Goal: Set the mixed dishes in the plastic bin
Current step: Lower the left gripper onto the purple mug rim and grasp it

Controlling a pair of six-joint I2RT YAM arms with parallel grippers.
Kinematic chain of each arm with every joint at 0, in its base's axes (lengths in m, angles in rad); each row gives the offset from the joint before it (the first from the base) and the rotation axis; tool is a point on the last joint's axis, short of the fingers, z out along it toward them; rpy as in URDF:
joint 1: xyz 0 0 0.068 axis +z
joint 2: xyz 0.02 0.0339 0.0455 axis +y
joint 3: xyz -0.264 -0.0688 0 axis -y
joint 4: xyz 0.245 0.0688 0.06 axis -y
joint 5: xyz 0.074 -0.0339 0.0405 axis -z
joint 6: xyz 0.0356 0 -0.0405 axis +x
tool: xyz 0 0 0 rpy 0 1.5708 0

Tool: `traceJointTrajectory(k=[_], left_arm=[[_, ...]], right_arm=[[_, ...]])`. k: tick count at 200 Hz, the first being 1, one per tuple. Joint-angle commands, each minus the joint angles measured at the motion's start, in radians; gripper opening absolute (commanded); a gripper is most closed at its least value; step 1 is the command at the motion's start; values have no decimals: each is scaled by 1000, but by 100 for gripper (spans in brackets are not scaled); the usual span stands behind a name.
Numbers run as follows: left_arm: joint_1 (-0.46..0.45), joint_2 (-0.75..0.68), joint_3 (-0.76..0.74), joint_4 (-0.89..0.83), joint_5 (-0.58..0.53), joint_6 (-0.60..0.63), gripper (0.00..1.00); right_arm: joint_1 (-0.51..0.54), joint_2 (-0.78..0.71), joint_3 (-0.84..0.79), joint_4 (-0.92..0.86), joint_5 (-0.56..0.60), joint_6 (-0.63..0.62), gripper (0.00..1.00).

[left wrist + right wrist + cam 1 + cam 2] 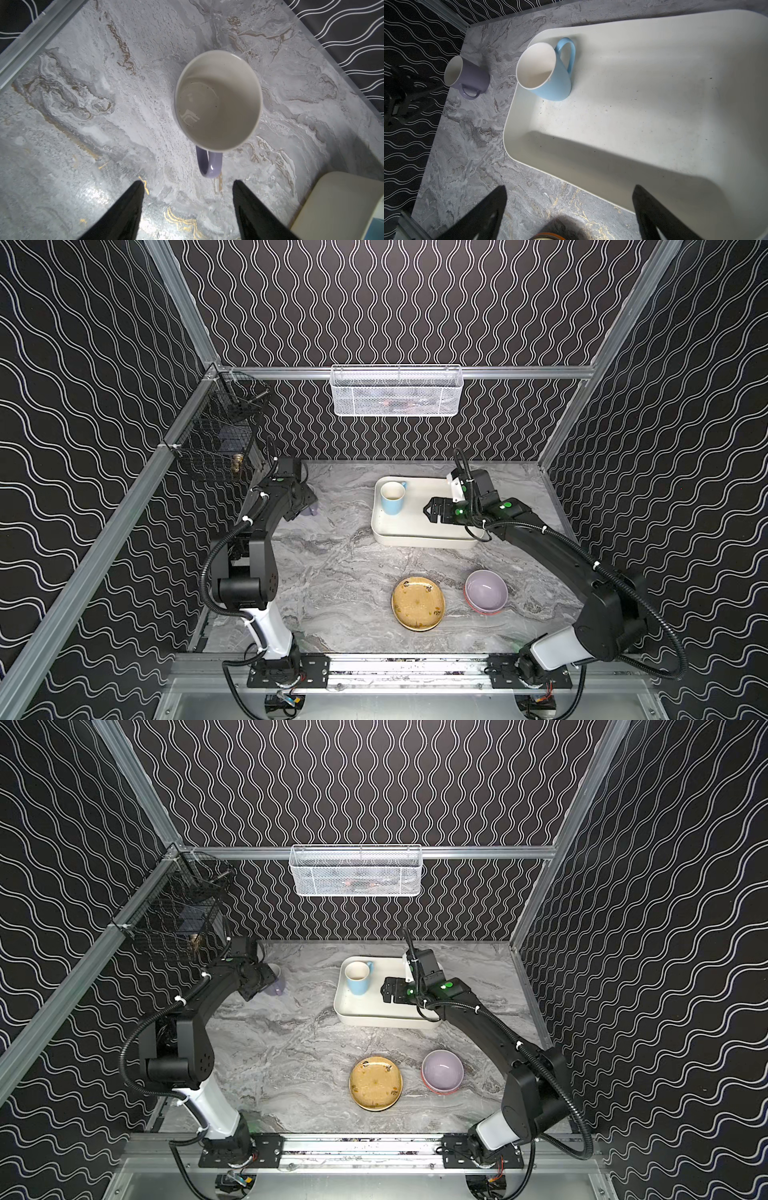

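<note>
The cream plastic bin (pixel 411 529) (pixel 365 1009) sits at the back right. A light-blue mug (pixel 392 497) (pixel 548 70) stands upright in its far left corner. My right gripper (pixel 430 510) (pixel 570 187) hovers over the bin, open and empty. At the back left a lilac mug (pixel 275 986) (pixel 218 99) stands upright on the table. My left gripper (pixel 301 499) (pixel 188 182) is open just short of its handle, not touching it. A mustard plate (pixel 418 603) and a lilac bowl (pixel 486 591) lie near the front. The bowl rests on a pinkish-red bowl (pixel 478 608).
A white wire-mesh basket (pixel 397 391) hangs on the back wall. A black wire basket (pixel 216 435) hangs on the left rail above my left arm. The marble table (pixel 332 556) is walled by aluminium frame rails at the back and sides.
</note>
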Motion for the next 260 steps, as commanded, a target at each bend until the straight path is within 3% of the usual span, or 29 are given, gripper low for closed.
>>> traceJointTrajectory(k=[1,70,170,260], left_arm=[[1,21,7,11,-28,-22,71],[1,90,49,13,-57,-15,68],[2,54,51,17,-35,-11,67],[7,163,110,15,-53,-26,66]], right_arm=[[0,-1,-5,22,8,-12,96],[0,6,-13,27,29,-17,96],[-1,44,-1,31,12,-20,96],[1,34,-18,27,41,-28,96]])
